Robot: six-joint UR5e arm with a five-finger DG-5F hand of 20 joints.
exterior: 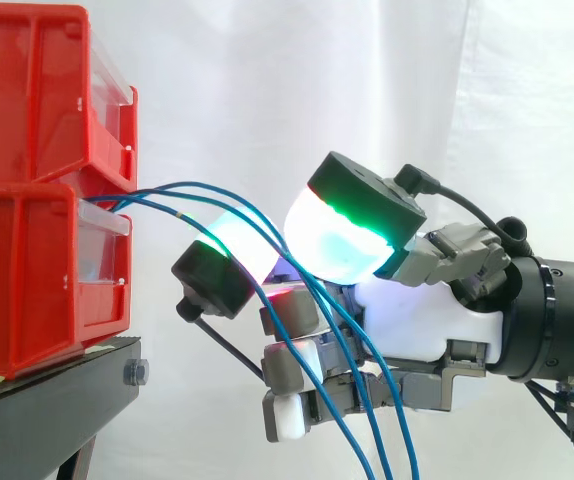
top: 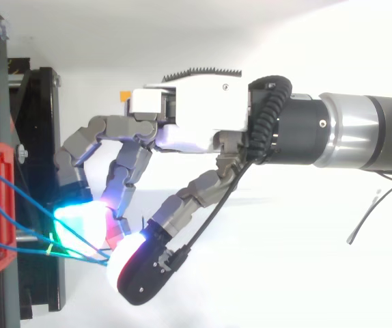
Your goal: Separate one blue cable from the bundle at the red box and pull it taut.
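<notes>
Hand (exterior: 417,322) at 3 o'clock, fingers (exterior: 335,238) curled, glowing pads beside blue cables (exterior: 189,184). Cables ran from red bins (exterior: 27,120) at 9 o'clock, past fingers, drooping toward 6 o'clock. Bins sat on black stand (exterior: 47,400).

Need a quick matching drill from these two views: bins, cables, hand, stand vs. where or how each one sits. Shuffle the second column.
Column 1
1. red bins
2. blue cables
3. hand
4. black stand

Column 2
a. underneath the bins, carrying them
b. stacked one on the other, at the left of the side view
c. comes in from the right, fingers curled behind the cables
d. come out of the bins' front, arc over and hang down past the fingers

Pairs: 1-b, 2-d, 3-c, 4-a
</notes>
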